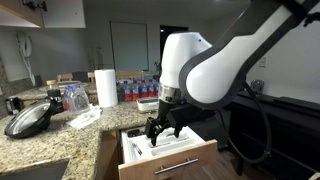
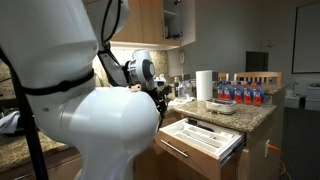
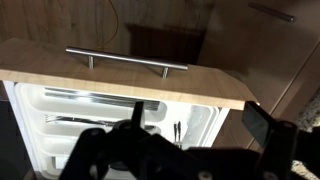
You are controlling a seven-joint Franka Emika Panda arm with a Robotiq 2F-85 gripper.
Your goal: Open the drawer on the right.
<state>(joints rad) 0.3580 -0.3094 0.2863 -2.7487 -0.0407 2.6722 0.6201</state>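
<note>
Wide shallow tan-wood drawer (image 1: 170,160) with long silver bar handle (image 3: 125,62) juts partway out from under speckled granite countertop (image 1: 75,140), white divided tray (image 3: 120,110) exposed. Black gripper (image 1: 163,132) off countertop edge, over tray, jaws apart, empty. Opening looks only partly done; more pulling left.

I count one drawer (image 1: 175,160) with one bar handle (image 3: 125,62). I also see one paper towel roll (image 1: 105,87) and one black pan (image 1: 28,120). The bottles (image 2: 240,94) are too blurred to count.

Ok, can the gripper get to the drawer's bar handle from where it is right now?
Probably yes. The gripper hangs open over the pulled-out drawer, and the bar handle on the drawer's front shows clear in the wrist view, with nothing in between.
</note>
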